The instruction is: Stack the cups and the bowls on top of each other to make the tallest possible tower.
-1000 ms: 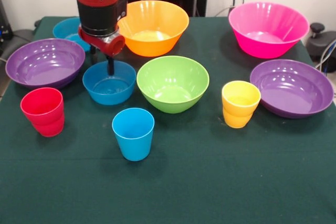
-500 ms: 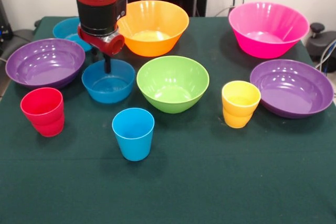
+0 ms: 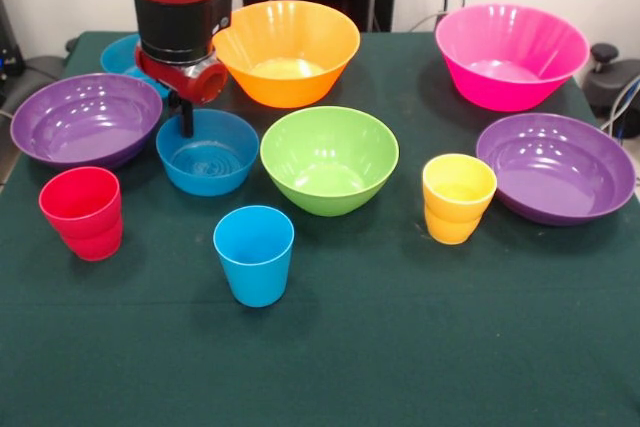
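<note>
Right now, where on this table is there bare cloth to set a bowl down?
The widest free patch is the near strip in front of the red cup, blue cup and yellow cup. A smaller gap lies between the orange bowl and pink bowl. The far left is crowded around the gripper.

No text, label, brand, number or sign can be read anywhere in the front view.
</note>
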You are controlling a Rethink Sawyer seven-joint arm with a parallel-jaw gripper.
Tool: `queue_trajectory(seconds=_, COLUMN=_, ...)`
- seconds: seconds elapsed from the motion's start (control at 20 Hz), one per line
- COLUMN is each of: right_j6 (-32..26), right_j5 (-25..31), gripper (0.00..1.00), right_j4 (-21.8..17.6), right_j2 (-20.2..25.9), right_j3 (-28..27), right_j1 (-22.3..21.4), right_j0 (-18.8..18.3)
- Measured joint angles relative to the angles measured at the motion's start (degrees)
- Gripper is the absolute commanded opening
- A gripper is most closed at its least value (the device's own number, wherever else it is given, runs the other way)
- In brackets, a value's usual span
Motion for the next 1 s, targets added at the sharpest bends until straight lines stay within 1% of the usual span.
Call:
queue_trajectory(seconds=0.5, right_j6=0.00, right_j5=0.36, gripper=0.00, right_j4=-0.01, right_j2=0.16, right_j3=-0.25, right_j1=-0.29, right_j0=0.01)
queue_trajectory(seconds=1.0, right_j6=-0.01, right_j5=4.69, gripper=0.00, right_j4=-0.05, right_j2=0.62, right_j3=-0.31, right_j1=-3.01, right_j0=1.01)
